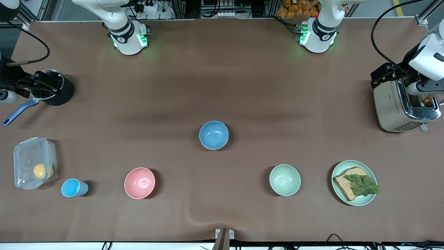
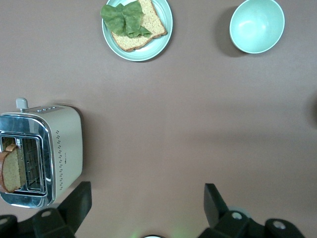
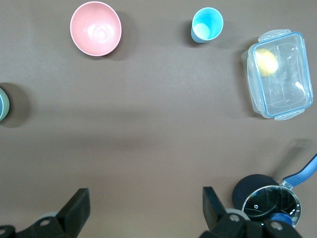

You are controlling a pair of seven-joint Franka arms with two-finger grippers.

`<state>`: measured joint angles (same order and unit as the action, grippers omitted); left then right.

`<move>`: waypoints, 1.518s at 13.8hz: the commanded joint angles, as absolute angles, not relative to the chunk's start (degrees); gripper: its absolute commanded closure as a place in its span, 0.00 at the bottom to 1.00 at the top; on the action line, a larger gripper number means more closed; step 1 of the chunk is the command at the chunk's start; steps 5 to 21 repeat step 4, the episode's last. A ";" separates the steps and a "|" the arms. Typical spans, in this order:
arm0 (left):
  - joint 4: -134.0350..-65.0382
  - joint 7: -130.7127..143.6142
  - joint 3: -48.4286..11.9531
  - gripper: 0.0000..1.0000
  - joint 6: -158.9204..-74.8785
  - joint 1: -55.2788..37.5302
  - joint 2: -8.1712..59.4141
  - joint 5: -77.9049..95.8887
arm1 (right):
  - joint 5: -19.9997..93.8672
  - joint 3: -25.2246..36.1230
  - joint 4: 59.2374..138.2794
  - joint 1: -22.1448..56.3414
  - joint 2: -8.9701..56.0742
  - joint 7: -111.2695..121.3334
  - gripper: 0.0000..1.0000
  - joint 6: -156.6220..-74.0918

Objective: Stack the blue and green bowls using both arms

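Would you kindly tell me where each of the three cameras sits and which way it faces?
Front view: high across the table, facing both arm bases; shows the blue bowl, green bowl, and the toaster.
Left wrist view: on the left arm, looking down; the open left hand frames the toaster and green bowl.
Right wrist view: on the right arm, looking down; the open right hand frames the pink bowl and the cup.
Shared: front and left wrist views both show the plate of bread.

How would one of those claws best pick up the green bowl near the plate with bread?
Probably by its rim, coming straight down from above. The green bowl stands upright, mouth open to the top, with a thin wall that open jaws could straddle, one inside and one outside. Bare table surrounds it, so nothing crowds the approach.
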<state>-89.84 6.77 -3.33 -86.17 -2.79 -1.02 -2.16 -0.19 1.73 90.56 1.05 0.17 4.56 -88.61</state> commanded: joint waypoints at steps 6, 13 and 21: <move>-89.03 5.98 -2.29 0.00 -85.78 -3.08 -0.97 0.62 | -0.97 0.79 88.77 0.26 -0.62 3.96 0.00 -88.24; -89.03 5.98 -2.29 0.00 -85.78 -3.08 -0.97 0.62 | -0.97 0.79 88.77 0.26 -0.62 3.96 0.00 -88.24; -89.03 5.98 -2.29 0.00 -85.78 -3.08 -0.97 0.62 | -0.97 0.79 88.77 0.26 -0.62 3.96 0.00 -88.24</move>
